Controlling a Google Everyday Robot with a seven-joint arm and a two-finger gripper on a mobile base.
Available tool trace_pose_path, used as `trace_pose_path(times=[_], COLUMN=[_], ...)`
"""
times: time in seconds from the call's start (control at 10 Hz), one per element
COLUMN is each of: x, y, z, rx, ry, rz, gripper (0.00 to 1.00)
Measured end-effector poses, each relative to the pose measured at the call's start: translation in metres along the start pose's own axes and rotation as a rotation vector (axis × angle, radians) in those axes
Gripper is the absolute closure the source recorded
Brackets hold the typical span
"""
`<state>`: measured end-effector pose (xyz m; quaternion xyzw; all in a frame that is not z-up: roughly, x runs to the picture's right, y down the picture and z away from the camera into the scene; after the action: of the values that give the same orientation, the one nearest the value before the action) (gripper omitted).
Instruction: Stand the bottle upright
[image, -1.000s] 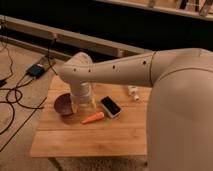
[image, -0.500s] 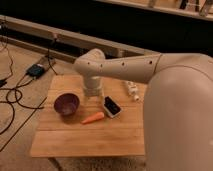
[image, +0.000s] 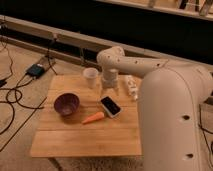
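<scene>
**A:** Where is the bottle (image: 131, 87) relative to the white cup (image: 91, 77)?

**B:** To the right of the cup, on the far side of the arm's wrist. It lies on its side near the table (image: 85, 141) edge, running roughly front to back. The gripper (image: 109, 91) hangs just right of the cup, between cup and bottle. Its claw is spread wide and, as far as I can see, has nothing in it.

**A:** So how should the grasp go?

**B:** I would carry the claw further right from the cup and bring it down across the bottle's narrow width. Grip nearer one end than the middle, so the bottle can be tilted up onto its base. Let go only once the base sits flat, because so slim a bottle will probably tip easily.

**A:** What stands in the way?

**B:** The cup is close, so a careless swing of the wrist could knock it over. A dark flat phone-like device (image: 110, 106) lies in front of the cup, to its right, with a carrot (image: 93, 118) beyond that. The purple bowl (image: 66, 104) sits in front of the cup to its left, well clear. The bottle is also near the table edge, so a push might roll it off.
</scene>
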<state>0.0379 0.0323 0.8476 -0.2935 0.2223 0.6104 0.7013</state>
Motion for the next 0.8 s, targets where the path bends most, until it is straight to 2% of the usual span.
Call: trace_pose_path(times=[0.3,0.5,0.8], x=[-0.03,-0.048,-0.067], y=[-0.039,-0.062,-0.096], z=[0.007,0.011,0.015], rx=[-0.015,-0.024,-0.004], ry=[0.003,-0.013,-0.046], rz=[-0.009,-0.001,0.022], gripper=[0.35,0.35,0.35])
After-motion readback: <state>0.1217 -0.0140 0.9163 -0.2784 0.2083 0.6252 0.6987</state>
